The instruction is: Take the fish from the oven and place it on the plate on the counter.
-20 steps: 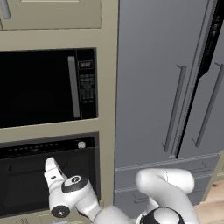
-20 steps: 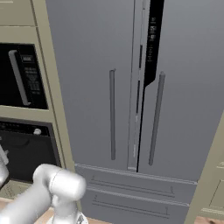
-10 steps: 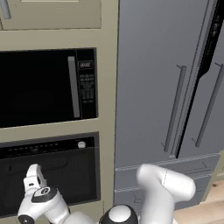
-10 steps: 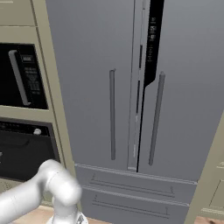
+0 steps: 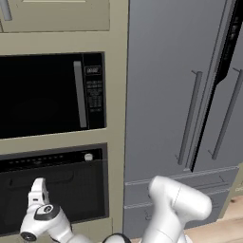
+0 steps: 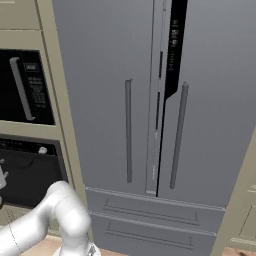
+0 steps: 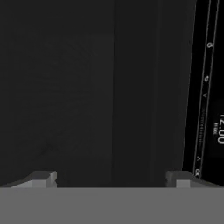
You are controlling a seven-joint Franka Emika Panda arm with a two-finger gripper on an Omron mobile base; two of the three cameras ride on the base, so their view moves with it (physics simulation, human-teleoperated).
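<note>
Directly ahead of the gripper (image 7: 110,178) stands the oven (image 5: 52,190), its dark glass door shut, so the fish (presumably on a rack behind that glass) cannot be seen and its long axis cannot be told. In the hand view the control strip (image 7: 209,92) runs along the right edge, rolled on its side. Both fingers (image 7: 41,178) are spread wide, holding and touching nothing.

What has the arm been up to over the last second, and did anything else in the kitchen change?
The arm swung down and leftward across the oven door; its gripper is open and empty, close to the dark glass. Nothing was grasped. The oven door stays shut, and the microwave and fridge are unchanged.
</note>
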